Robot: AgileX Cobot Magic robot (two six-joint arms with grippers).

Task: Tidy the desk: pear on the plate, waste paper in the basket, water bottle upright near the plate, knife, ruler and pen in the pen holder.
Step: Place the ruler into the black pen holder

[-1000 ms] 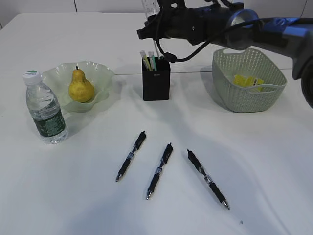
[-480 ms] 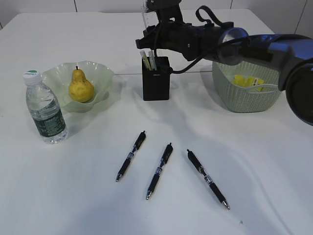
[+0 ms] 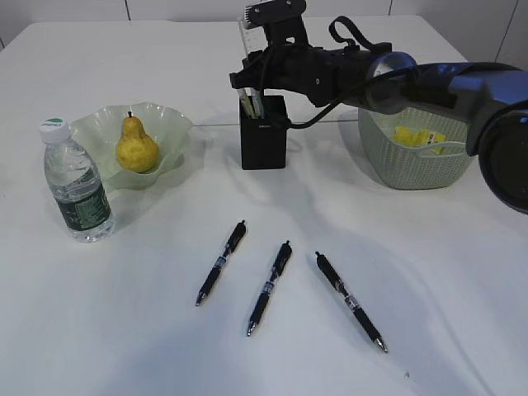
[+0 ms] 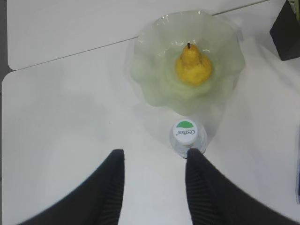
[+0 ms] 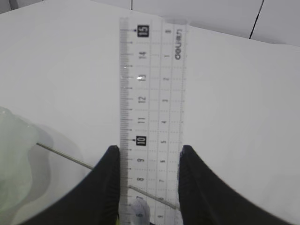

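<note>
My right gripper (image 5: 150, 149) is shut on the transparent ruler (image 5: 152, 93), pinching it across its width. In the exterior view the ruler (image 3: 245, 33) stands nearly upright in that gripper (image 3: 250, 76), directly over the black pen holder (image 3: 264, 136). Its lower end is at the holder's mouth, where pale sticks (image 3: 250, 101) stand. The pear (image 3: 136, 147) lies on the green plate (image 3: 173, 128). The water bottle (image 3: 76, 186) stands upright beside the plate. Yellow waste paper (image 3: 417, 136) lies in the basket (image 3: 388, 161). My left gripper (image 4: 154, 153) hangs open high over the bottle's cap (image 4: 186, 132).
Three black pens lie loose on the white table in front: the left pen (image 3: 221, 262), the middle pen (image 3: 270, 286) and the right pen (image 3: 349, 301). The right arm stretches across above the basket. A table seam runs behind the holder.
The right gripper has come down and closer to the pen holder with the ruler, which now stands straighter. The left gripper's view gives no earlier frame.
</note>
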